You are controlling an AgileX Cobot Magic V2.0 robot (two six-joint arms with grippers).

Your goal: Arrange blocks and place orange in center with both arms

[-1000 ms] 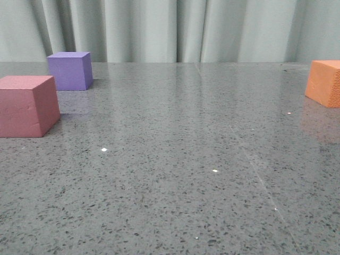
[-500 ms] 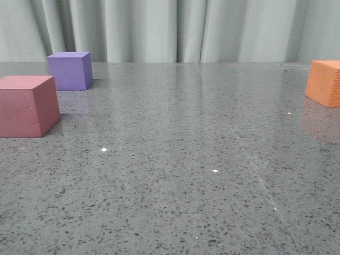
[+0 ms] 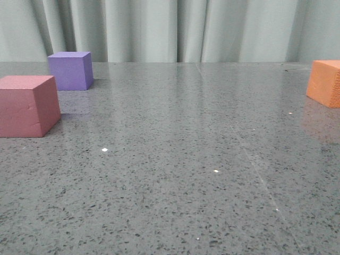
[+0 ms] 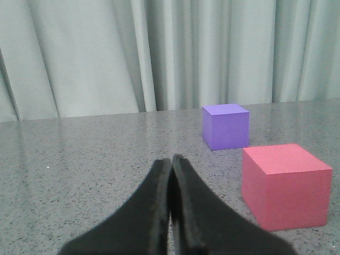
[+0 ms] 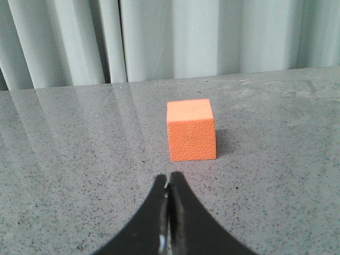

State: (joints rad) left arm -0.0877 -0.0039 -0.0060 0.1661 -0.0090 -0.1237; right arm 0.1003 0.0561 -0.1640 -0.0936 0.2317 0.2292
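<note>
Front view: the grey speckled table (image 3: 175,159) is seen with three cubes on it. The pink cube (image 3: 27,105) sits at the near left edge. The purple cube (image 3: 70,70) stands behind it, a little to its right and apart from it, near the pale curtain (image 3: 175,29). The orange cube (image 3: 324,83) rests at the far right, cut off by the frame edge, well apart from the other two. The middle of the table is bare between them. No arm is seen in this view.

Left wrist view: the left gripper (image 4: 171,159) is seen with its black fingers pressed together, tips touching, nothing between them. It is held low over the table. The purple cube (image 4: 226,126) and the pink cube (image 4: 286,185) lie ahead and off to one side, neither touched; the pink one is the nearer.

Right wrist view: the right gripper (image 5: 169,177) is likewise drawn narrow, fingers meeting at the tips, nothing held. The orange cube (image 5: 190,129) stands directly ahead of the tips, near but not touched, flat on the table, its pebbled front face turned to the camera. A soft shadow is cast on one side of it.
</note>
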